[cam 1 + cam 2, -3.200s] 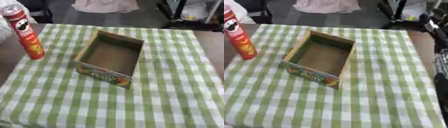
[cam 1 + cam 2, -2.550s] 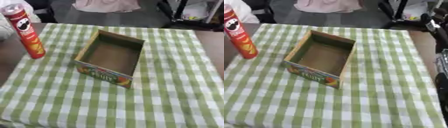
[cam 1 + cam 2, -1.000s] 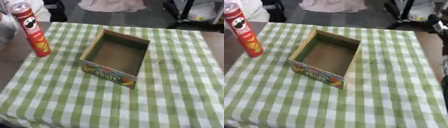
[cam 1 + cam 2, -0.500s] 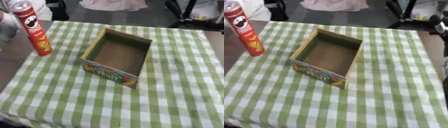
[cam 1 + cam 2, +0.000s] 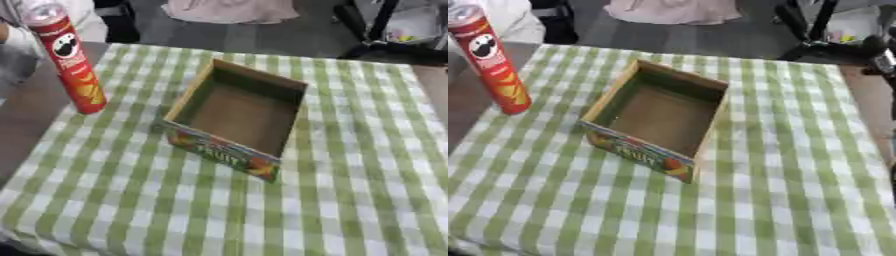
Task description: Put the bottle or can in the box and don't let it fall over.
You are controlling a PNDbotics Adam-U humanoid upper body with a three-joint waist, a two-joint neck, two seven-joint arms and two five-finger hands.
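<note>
A tall red crisp can [image 5: 70,65] with a pale lid stands upright at the left edge of the green checked tablecloth [image 5: 350,200]. To its right, near the middle of the table, lies an open-topped cardboard box [image 5: 219,150] with a colourful fruit print on its front wall. The box is turned slightly askew and holds nothing. Can and box stand apart, about a hand's width between them. Neither of my hands shows in either view.
Bare brown tabletop [image 5: 26,130] shows left of the cloth, below the can. A dark part [image 5: 888,60] juts in at the right edge of the right eye view. Black stand legs [image 5: 815,30] and pinkish cloth [image 5: 232,10] lie beyond the far edge.
The whole picture has shifted a little right and down, so the camera has moved. Can and box keep their places on the cloth.
</note>
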